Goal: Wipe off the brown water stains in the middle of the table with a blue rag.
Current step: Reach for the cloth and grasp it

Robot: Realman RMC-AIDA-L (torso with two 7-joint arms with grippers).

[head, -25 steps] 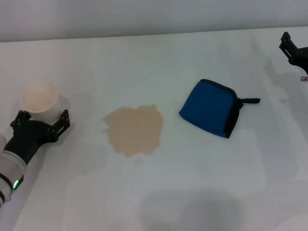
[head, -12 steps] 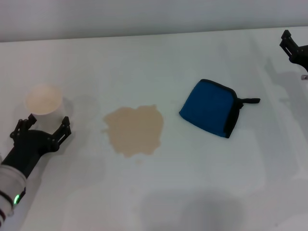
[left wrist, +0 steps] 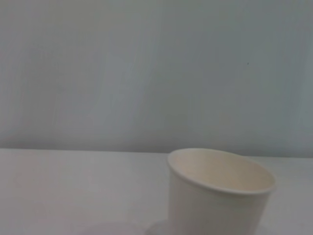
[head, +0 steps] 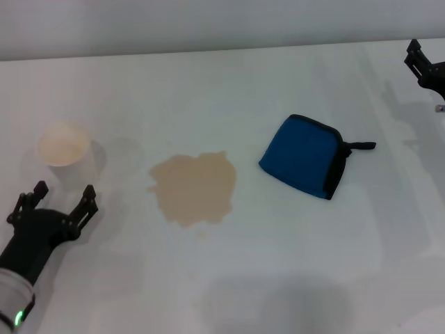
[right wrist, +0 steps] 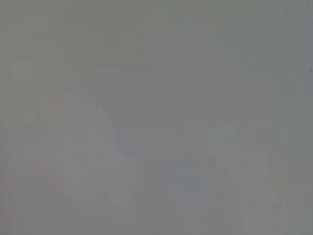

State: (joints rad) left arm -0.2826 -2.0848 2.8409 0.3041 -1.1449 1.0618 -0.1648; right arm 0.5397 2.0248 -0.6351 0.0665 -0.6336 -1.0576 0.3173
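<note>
Basically nothing wiped yet; flat tan-beige puddle of brown water stains (head: pixel 193 188) sitting whole mid-way across the smooth white table (head: pixel 222 278), folded bright blue rag with black edging (head: pixel 304 165) lying untouched just off to its right. Left gripper (head: pixel 50 200) spread wide and empty near the white paper cup (head: pixel 64 152), not touching it; right gripper (head: pixel 424 64) up at the far right edge, can't tell about its fingers. Whole job left, by the look of it: grab rag, scrub stain.

I see a plain test room, maybe a lab. Behind the white table (head: pixel 229 83) stands only a bare grey wall (head: pixel 208 24).
</note>
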